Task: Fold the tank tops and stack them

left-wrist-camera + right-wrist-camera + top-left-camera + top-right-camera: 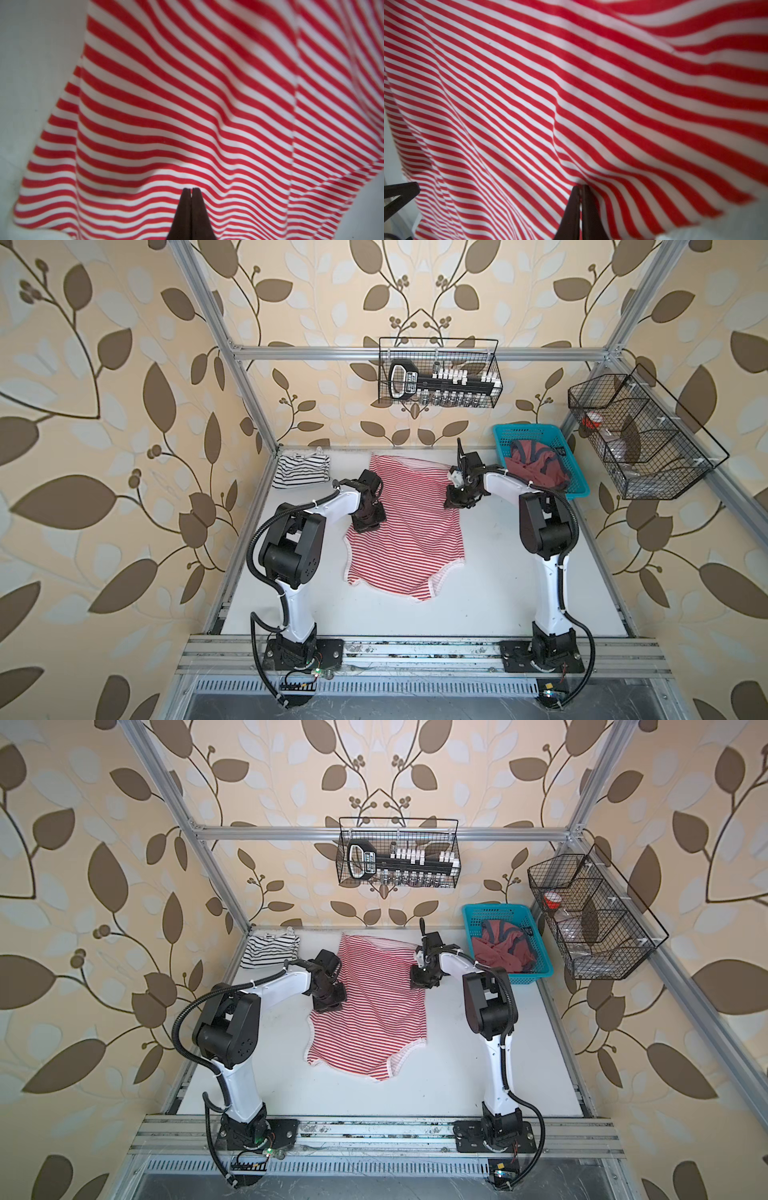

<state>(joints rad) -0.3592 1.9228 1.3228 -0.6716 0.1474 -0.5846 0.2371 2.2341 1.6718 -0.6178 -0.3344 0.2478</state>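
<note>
The red-striped tank top (411, 539) (374, 1027) lies spread on the white table, neckline and straps toward the front. My left gripper (365, 529) (328, 1006) is at its left edge, and in the left wrist view the gripper (191, 190) is shut, pinching a pucker of the striped cloth (187, 104). My right gripper (455, 502) (419, 982) is at the right edge, further back. In the right wrist view it (580, 187) is shut with a sliver of the cloth (571, 93) between its fingers. The black-striped tank top (301, 472) (272, 950) lies folded in the back left corner.
A blue basket (523, 431) (490, 912) holding dark red cloth stands at the back right, close behind the right arm. A wire basket (440, 373) hangs on the rear rail and another (640, 439) on the right frame. Aluminium posts edge the table.
</note>
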